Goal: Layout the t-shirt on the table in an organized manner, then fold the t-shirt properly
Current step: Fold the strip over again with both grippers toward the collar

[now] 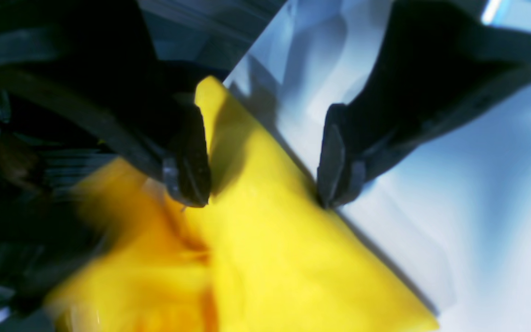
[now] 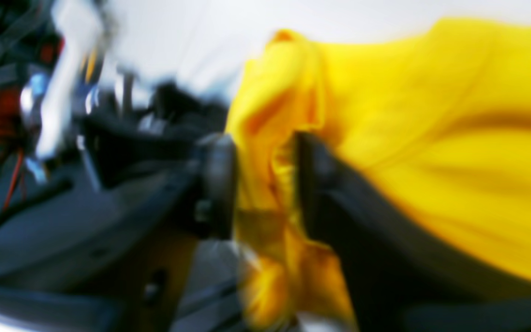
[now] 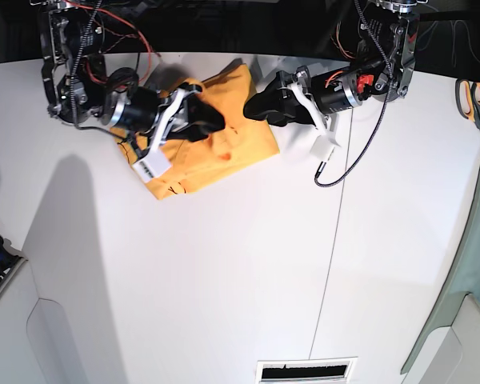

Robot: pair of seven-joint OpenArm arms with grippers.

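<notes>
While the yellow t-shirt (image 3: 216, 136) lies bunched at 12 o'clock on the white worktop (image 3: 248, 264), the left tool (image 1: 265, 175) is spread wide over its edge; fabric is seen between the parted right tool (image 2: 261, 184), grip undetermined.

Bare table (image 3: 248, 272) below t-shirt (image 3: 232, 148)

Beyond the far edge of the white surface the room is dark, with red and black wires (image 3: 116, 20) hanging there. Scissors (image 3: 476, 100) lie at the right edge, beside a grey-green cloth (image 3: 464, 280). Soft shadows fall at left.
</notes>
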